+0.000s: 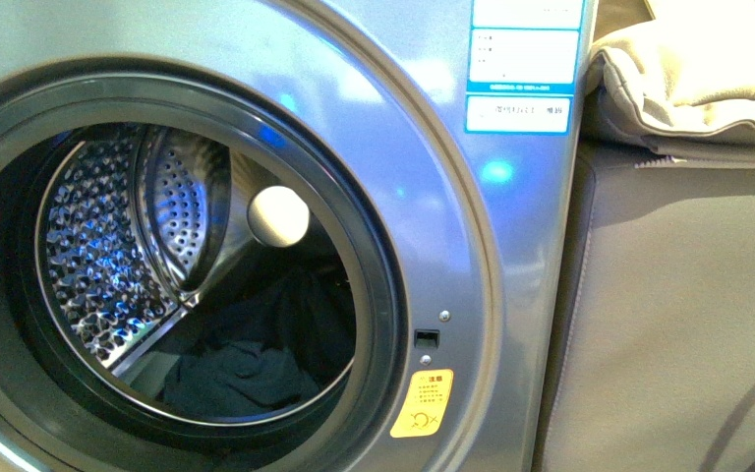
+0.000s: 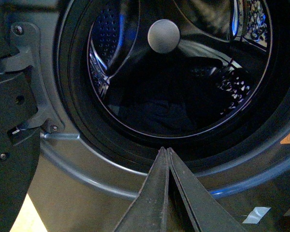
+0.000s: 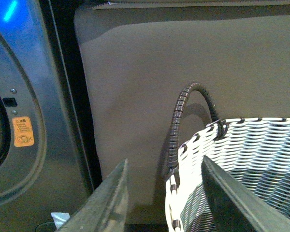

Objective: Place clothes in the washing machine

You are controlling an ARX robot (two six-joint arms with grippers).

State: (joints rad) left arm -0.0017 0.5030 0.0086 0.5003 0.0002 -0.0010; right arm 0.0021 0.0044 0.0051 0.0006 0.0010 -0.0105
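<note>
The clothes [image 1: 256, 364] lie low inside the drum of the washing machine [image 1: 472, 295], door open, so the loading step looks done or nearly so. The left gripper [image 2: 167, 151] sits just outside the porthole with its fingers pressed together and nothing between them, while the right gripper [image 3: 164, 166] hangs spread apart and empty beside the machine, over a white woven basket [image 3: 241, 159]. Next move probably calls for checking the basket for more garments, since its inside is not visible.
</note>
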